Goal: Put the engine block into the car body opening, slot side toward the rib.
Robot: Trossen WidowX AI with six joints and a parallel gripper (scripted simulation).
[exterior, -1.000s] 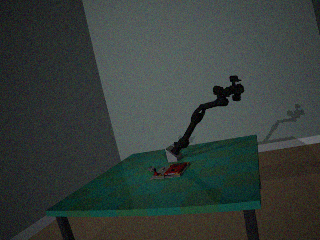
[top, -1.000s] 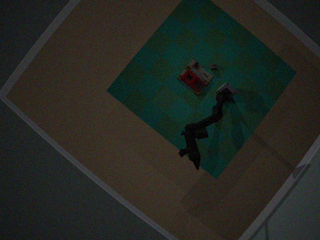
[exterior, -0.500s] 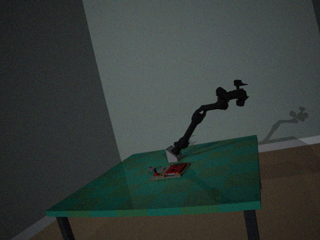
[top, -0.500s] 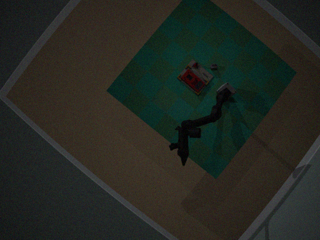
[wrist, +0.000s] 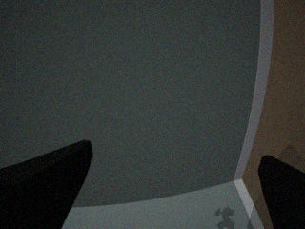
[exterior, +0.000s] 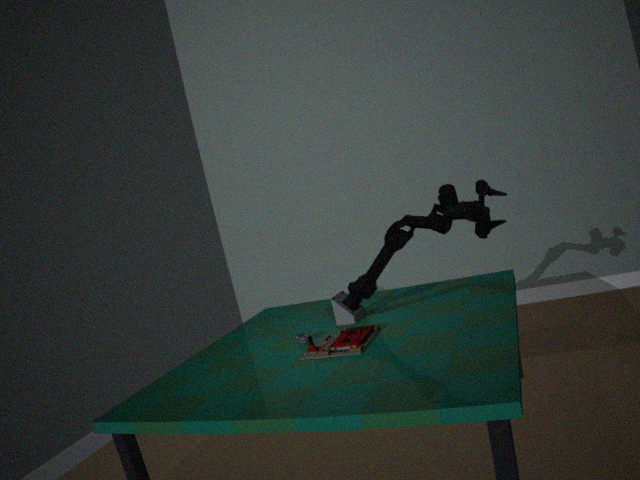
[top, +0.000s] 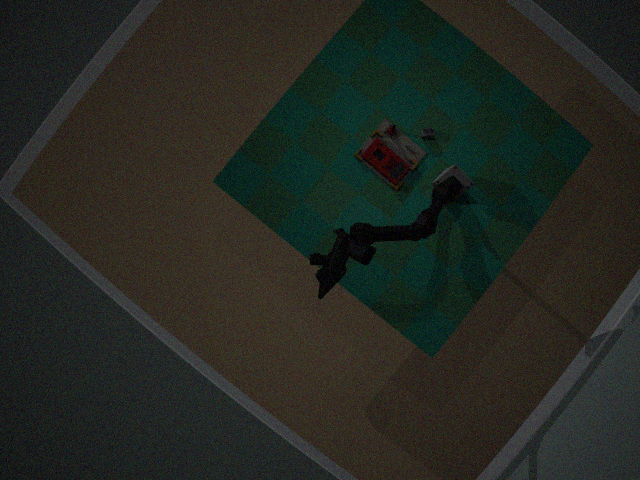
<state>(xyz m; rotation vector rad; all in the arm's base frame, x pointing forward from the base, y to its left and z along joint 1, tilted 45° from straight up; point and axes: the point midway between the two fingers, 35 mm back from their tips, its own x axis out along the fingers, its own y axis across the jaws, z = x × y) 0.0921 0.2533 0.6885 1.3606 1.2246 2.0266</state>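
The car body (top: 387, 164) (exterior: 363, 334), red and pale grey, lies flat on the table. A small greyish piece (top: 428, 134) (exterior: 302, 337), which looks like the engine block, lies apart from it on the table, beside its pale end. Its slot side is too small to make out, as are the opening and the rib. My gripper (top: 321, 294) (exterior: 505, 207) (wrist: 179, 159) is open and empty. It is high up, far from both things, and points away from them, past the table edge. The wrist view shows only walls and floor beyond the fingers.
The checked green table top (top: 330, 108) (exterior: 217, 392) bears the car body. The arm's pale base (top: 447, 174) (exterior: 342, 311) stands close to the car body. A small dark red part (top: 391, 130) (exterior: 311, 347) stands up on the body's pale end.
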